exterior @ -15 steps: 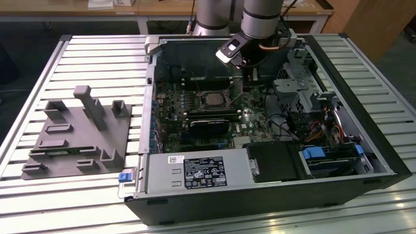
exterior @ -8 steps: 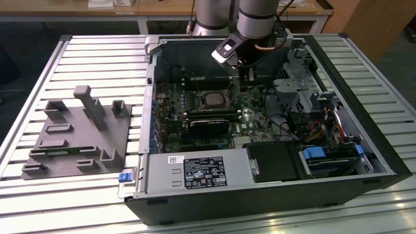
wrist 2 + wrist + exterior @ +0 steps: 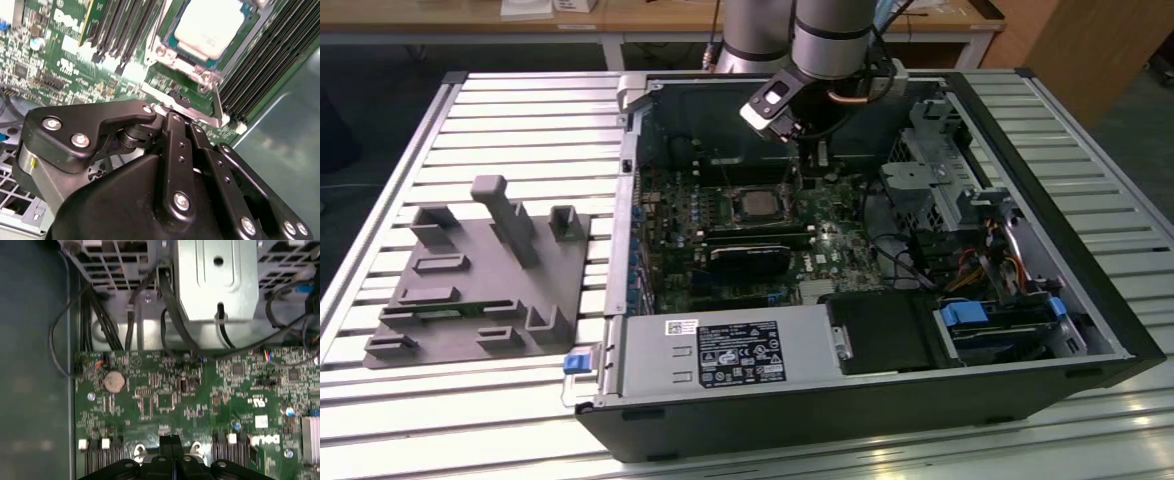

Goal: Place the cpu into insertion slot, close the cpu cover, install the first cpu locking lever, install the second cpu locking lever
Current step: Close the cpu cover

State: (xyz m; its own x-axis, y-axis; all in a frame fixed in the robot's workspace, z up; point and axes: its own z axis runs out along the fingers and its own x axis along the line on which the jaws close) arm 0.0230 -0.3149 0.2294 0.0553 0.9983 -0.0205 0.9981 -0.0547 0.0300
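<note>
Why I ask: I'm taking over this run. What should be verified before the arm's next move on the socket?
1. cpu seated flat in the insertion slot: ok.
2. cpu cover down around the cpu: ok, as far as the second wrist view shows.
3. locking lever hooked under its catch: cannot tell.
4. gripper clear of the black cables: ok.

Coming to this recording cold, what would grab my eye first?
The open computer case on the slatted table, with the arm reaching into it at the far side. On the motherboard the pale cpu stands out, with the black end effector close by it. A grey fixture block sits on the exterior view's left.
</note>
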